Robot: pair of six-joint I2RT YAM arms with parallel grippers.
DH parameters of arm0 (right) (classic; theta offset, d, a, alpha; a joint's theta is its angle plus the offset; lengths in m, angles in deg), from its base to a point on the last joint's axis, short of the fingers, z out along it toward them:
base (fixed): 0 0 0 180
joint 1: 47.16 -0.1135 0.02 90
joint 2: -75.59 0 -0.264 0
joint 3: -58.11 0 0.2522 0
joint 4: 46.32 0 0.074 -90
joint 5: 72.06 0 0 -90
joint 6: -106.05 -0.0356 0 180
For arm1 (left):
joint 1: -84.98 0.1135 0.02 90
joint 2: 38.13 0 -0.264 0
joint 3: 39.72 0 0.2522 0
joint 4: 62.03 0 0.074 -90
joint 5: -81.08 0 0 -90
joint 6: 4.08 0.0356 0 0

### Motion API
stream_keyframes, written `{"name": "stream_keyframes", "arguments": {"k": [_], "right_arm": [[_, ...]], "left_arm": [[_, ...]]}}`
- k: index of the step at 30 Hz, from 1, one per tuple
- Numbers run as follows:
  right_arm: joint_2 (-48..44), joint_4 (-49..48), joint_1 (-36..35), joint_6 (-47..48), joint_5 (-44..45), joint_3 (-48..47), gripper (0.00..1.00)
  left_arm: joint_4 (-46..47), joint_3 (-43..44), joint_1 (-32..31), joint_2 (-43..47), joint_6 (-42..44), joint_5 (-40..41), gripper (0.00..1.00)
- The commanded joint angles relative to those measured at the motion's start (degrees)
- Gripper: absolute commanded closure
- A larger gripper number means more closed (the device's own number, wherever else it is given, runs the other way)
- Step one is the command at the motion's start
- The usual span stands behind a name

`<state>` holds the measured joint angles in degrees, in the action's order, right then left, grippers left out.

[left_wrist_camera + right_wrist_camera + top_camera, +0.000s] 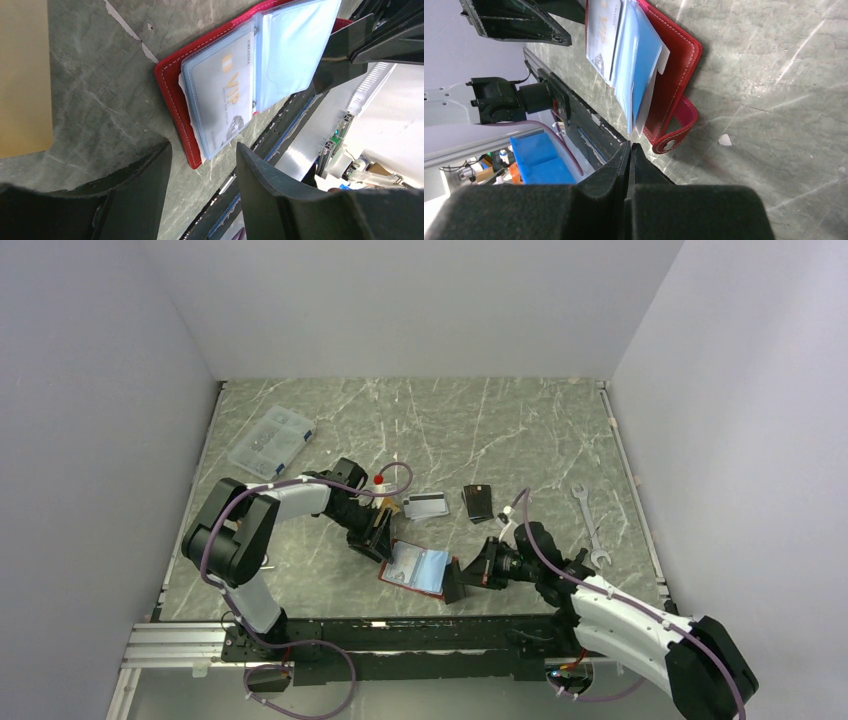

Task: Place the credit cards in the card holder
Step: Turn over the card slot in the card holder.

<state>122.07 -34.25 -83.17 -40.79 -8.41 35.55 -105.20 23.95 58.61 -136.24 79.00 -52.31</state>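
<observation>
The card holder (415,568) is lying open on the marble table (520,430) near its front edge, clear pockets up, a silver VIP card (227,95) showing in the left pocket. At its right edge, the right gripper (455,578) is pinching a dark card, jaws together. Just behind the holder's left corner, the left gripper (378,530) is hovering, jaws apart, empty. Farther back are lying a silver-white card (426,504) and a small black rectangle (479,502).

Card holder (172,82) cropped at top edge of left wrist view, gold card (22,75) cut by left edge (held or resting, unclear), small case (270,440) contents too tiny to tell.
</observation>
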Motion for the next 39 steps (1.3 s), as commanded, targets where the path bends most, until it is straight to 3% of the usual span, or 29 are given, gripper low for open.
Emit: {"name": "stream_keyframes", "arguments": {"k": [1, 6, 11, 14, 28, 39], "right_arm": [[0.79, -5.3, -0.38, -0.32, -1.6, -2.86, 1.0], [-0.06, 0.84, -0.42, 1.68, -0.36, -4.44, 1.0], [-7.44, 8.67, -0.36, 2.27, 2.25, -4.12, 1.0], [-6.61, 5.28, -0.38, 1.11, 2.08, -3.26, 1.0], [13.3, -13.71, -2.3, 1.02, -1.91, -7.56, 1.0], [20.45, -17.57, -5.31, 1.2, -1.23, -10.53, 1.0]], "left_arm": [[1.37, 0.71, -0.25, 1.06, 1.09, 2.35, 0.44], [1.23, 0.67, -0.18, 1.42, 1.18, 2.36, 0.44], [1.36, 0.57, 0.03, 1.71, 1.03, 2.21, 0.44], [1.4, 0.57, 0.05, 1.6, 1.04, 1.98, 0.44], [1.61, 0.33, 1.31, 1.86, 1.0, 1.06, 0.44], [3.07, -1.03, 5.37, 1.51, -0.54, -6.8, 0.42]]}}
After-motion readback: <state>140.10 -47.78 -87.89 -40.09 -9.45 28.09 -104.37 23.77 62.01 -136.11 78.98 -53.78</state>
